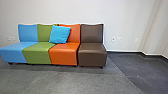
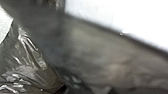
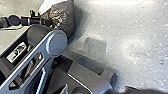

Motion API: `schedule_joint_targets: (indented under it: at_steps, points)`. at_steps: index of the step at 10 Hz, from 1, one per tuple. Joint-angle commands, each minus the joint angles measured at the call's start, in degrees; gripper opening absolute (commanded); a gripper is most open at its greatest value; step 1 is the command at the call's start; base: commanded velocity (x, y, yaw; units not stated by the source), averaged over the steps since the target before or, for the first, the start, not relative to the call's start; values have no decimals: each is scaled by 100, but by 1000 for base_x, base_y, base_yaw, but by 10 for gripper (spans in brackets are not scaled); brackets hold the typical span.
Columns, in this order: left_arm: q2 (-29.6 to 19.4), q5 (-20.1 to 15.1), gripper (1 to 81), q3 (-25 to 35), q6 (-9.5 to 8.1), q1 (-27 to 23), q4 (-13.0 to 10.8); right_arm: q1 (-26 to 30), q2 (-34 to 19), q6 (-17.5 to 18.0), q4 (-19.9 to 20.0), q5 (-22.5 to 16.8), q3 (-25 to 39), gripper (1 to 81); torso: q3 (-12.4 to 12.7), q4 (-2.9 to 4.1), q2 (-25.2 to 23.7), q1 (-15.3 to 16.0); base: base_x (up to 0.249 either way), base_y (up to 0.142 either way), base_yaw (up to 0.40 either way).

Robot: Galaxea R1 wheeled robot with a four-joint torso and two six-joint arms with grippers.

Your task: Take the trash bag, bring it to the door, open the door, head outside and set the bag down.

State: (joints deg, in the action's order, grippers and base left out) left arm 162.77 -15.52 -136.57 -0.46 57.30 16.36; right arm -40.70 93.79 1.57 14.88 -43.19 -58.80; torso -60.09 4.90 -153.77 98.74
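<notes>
In the head view, a blue seat (image 1: 12, 51) is standing at the left of the frame, then a green seat (image 1: 37, 55), with a bright blue cushion (image 1: 60, 34) leaning across the backs of the green seat and its neighbour, an orange seat (image 1: 63, 53). A brown seat (image 1: 92, 53) is closing the row near the middle, a pale wall (image 1: 125, 15) is running behind them all, and darker floor (image 1: 147, 72) is spreading over the lower right. The bag (image 2: 30, 62) is showing large and creased close to the left wrist camera, and in the right wrist view it is bulging beside the left gripper (image 3: 48, 23), out past the robot's base (image 3: 92, 77). The plastic is bunching toward that gripper, so I am judging that the left arm is carrying it, but I cannot tell whether the gripper is closing on it. Nor can I tell whether the right gripper is open or closed. As for progress, the pick-up is looking done and the carry is seemingly under way, with the robot facing seats and wall indoors. Reaching the door, opening it, going outside and putting the bag down are all remaining.
</notes>
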Motion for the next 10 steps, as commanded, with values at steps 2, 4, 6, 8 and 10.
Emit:
schedule_joint_targets:
  at_steps: [2,4,6,8,10]
  points:
    - [-7,-461,811,25,29,-486,52,426,-148,19,102,-304,1,811,-713,0,0,0,0,0,0]
    - [-7,-452,811,25,38,-478,52,426,-139,19,94,-304,-17,811,-1095,0,0,0,0,0,0]
    - [2,-452,811,-27,38,-486,52,427,-130,19,94,-304,-34,811,-955,0,0,0,0,0,0]
    - [19,-452,811,-80,38,-478,60,426,-104,27,94,-304,-70,811,-1207,0,4,2,0,0,0]
    - [10,-452,811,-80,38,-478,60,426,-104,19,94,-304,-70,811,-1261,0,4,0,0,0,0]
